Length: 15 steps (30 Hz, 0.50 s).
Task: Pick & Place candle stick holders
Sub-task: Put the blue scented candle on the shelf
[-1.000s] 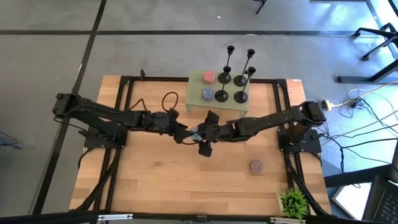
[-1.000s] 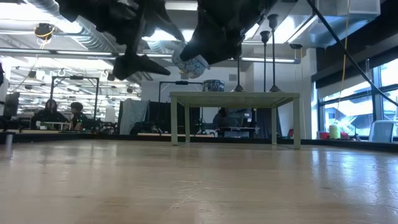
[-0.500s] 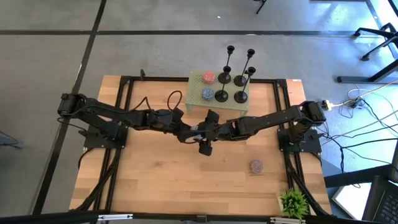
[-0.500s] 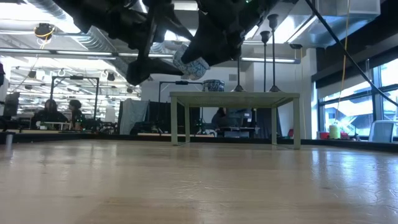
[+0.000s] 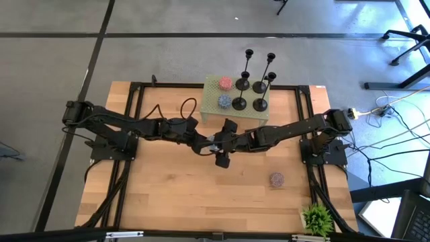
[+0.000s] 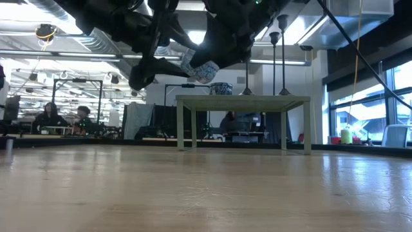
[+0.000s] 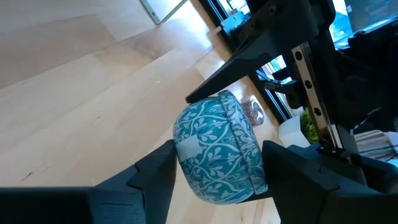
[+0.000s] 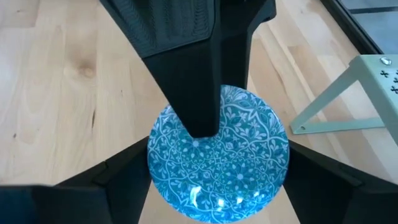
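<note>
- On the near half of the worktop: a loose speckled ball, well apart from everything.
- Mid-table, the right gripper has its fingers clamped on a blue patterned ball, held in the air. The left gripper straddles it, fingers looking spread.
- Farthest: all four candle stick holders on the green stand, untouched, so I'd say their pick and place isn't started.
- Stems upright, long axis vertical, cups on top.

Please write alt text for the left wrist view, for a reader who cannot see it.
A round blue object with a white vine pattern sits between the left hand fingers, above the wooden table. The right hand reaches it from the far side.
</note>
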### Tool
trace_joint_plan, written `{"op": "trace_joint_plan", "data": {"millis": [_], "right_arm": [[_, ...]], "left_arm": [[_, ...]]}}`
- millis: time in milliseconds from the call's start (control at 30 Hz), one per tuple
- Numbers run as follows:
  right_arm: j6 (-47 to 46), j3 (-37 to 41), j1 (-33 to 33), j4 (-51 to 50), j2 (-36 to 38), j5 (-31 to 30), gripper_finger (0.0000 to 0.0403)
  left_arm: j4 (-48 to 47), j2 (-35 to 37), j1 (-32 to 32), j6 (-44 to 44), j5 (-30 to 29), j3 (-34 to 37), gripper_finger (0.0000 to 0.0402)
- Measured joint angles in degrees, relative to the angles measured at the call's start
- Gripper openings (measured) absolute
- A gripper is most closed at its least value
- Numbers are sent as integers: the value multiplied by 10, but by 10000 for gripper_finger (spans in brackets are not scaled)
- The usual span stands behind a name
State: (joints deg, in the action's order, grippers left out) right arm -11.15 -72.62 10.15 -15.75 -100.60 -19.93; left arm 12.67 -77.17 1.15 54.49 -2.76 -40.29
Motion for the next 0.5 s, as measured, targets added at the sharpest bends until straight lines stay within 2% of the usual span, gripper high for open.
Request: {"op": "trace_joint_plan", "data": {"millis": [500], "right_arm": [[-2,0,4,-10,7,3,316]], "left_arm": [[7,0,1,-16,-1,0,217]]}}
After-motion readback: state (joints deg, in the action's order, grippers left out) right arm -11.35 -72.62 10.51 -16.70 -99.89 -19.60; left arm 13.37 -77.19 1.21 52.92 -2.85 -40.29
